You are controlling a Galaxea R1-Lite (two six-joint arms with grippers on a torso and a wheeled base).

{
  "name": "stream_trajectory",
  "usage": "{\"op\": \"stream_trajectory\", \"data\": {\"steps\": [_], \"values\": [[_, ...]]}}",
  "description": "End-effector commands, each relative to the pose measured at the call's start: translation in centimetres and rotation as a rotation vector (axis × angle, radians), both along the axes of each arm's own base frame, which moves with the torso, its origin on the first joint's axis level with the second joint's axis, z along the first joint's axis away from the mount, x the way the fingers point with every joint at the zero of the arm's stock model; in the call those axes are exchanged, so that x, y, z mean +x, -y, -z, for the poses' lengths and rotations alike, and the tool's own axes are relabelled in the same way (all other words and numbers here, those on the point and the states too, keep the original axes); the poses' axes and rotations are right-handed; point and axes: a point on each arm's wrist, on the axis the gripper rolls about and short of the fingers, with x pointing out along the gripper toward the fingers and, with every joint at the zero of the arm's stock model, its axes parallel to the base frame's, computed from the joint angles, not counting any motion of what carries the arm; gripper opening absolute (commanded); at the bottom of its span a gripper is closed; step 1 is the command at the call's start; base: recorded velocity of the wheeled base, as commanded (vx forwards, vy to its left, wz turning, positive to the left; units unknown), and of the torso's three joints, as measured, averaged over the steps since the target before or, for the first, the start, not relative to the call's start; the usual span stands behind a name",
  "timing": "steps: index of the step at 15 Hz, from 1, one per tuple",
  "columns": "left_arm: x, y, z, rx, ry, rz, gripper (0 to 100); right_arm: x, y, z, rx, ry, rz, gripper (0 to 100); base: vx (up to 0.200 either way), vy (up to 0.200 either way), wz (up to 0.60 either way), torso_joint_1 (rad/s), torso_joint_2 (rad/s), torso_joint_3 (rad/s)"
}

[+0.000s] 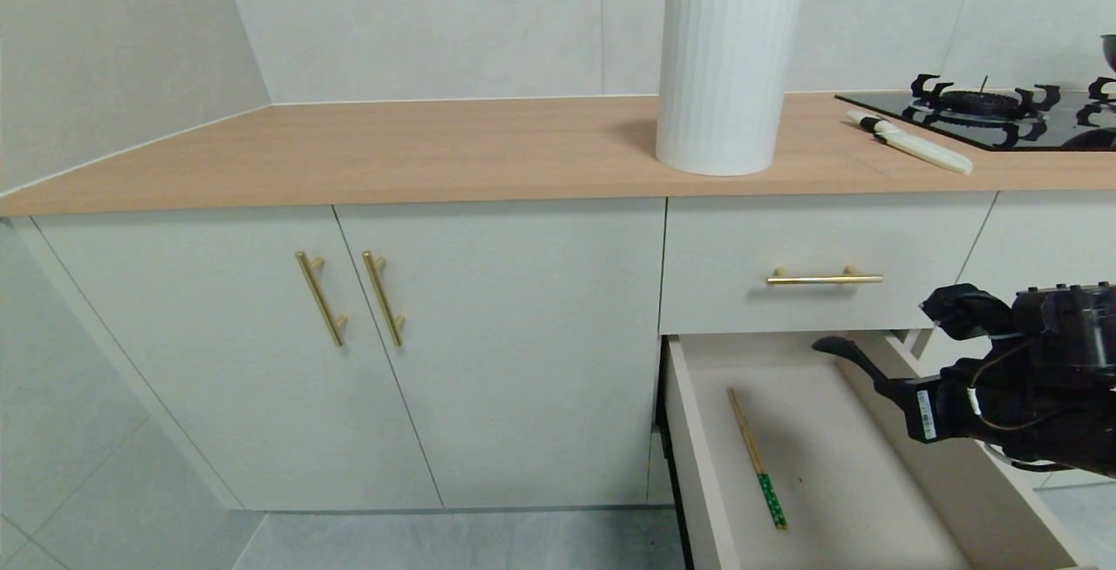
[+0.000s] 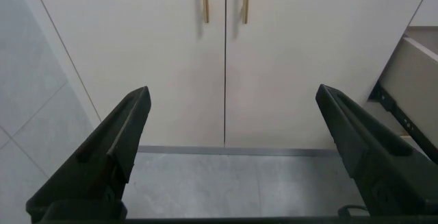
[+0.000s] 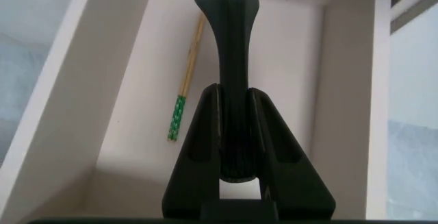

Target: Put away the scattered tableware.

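My right gripper (image 1: pixel 902 396) is shut on a black spoon (image 1: pixel 841 350), holding it by the handle over the open drawer (image 1: pixel 689 439) under the counter. In the right wrist view the black spoon (image 3: pixel 226 25) sticks out past the right gripper (image 3: pixel 233 104) above the drawer floor (image 3: pixel 287 80). A pair of wooden chopsticks with green ends (image 1: pixel 757 458) lies on the drawer bottom, also seen as chopsticks (image 3: pixel 183 87) beside the spoon. A white-handled knife (image 1: pixel 915 145) lies on the countertop. My left gripper (image 2: pixel 233 97) is open, low before the cabinet doors (image 2: pixel 226 59).
A tall white ribbed canister (image 1: pixel 728 73) stands on the wooden countertop (image 1: pixel 392 147). A black gas hob (image 1: pixel 985 112) sits at the far right. A shut drawer with a gold handle (image 1: pixel 824 277) is just above the open one. Double doors with gold handles (image 1: pixel 349 295) lie to the left.
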Motion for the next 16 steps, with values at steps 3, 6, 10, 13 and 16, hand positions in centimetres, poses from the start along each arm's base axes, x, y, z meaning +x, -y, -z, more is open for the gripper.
{"op": "stream_trajectory", "data": {"steps": [3, 6, 10, 13, 16], "values": [[0.0, 0.0, 0.0, -0.001, -0.001, -0.001, 100, 0.9, -0.2, 2.3, -0.018, -0.086, 0.000, 0, 0.000, 0.000, 0.00, 0.000, 0.00, 0.000], [0.0, 0.0, 0.0, -0.001, 0.001, 0.001, 100, 2.1, -0.3, 4.4, -0.061, -0.127, 0.022, 0, 0.000, 0.000, 0.00, 0.000, 0.00, 0.000], [0.0, 0.0, 0.0, -0.001, 0.001, -0.002, 100, 5.0, -0.7, 9.5, -0.005, -0.137, 0.079, 0, 0.000, 0.000, 0.00, 0.000, 0.00, 0.000], [0.0, 0.0, 0.0, -0.001, -0.001, -0.001, 100, 6.7, -1.0, 12.9, -0.017, -0.115, 0.152, 0, 0.000, 0.000, 0.00, 0.000, 0.00, 0.000], [0.0, 0.0, 0.0, -0.001, -0.001, -0.002, 100, 7.2, -1.4, 15.1, -0.035, -0.155, 0.158, 0, 0.000, 0.000, 0.00, 0.000, 0.00, 0.000]]}}
